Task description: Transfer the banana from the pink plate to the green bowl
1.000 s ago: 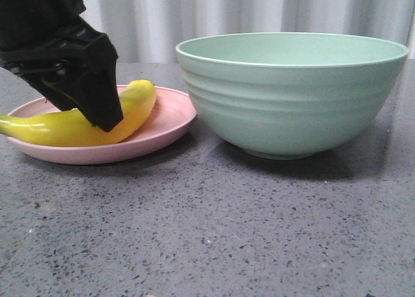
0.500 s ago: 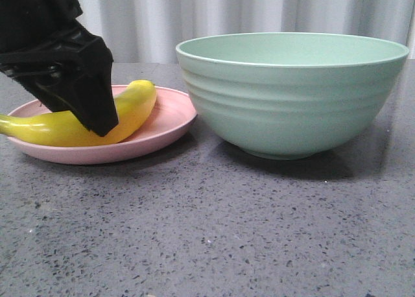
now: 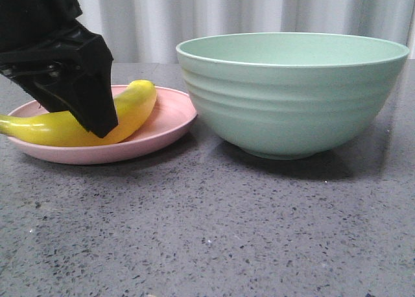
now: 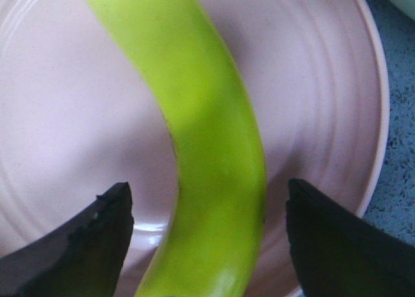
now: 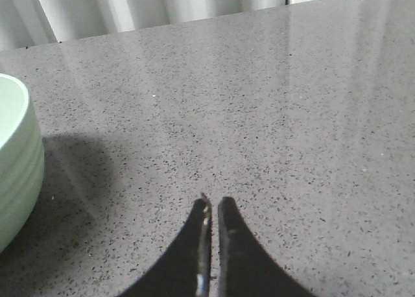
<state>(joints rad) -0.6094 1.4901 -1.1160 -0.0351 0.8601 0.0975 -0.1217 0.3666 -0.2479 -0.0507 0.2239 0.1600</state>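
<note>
Bowl wall stands right of the plate
The green bowl (image 3: 295,93) rises above the pink plate (image 3: 165,125); bare table (image 3: 214,232) lies nearer.

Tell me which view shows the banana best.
The left wrist view: the banana fills the frame, lying on the pink plate between the open left pincer fingers. The front view shows the banana with its middle hidden behind the pincer. The right wrist view shows none of it.

Soft even light; sheen on table (image 5: 337,83); left wrist view blurred.
</note>
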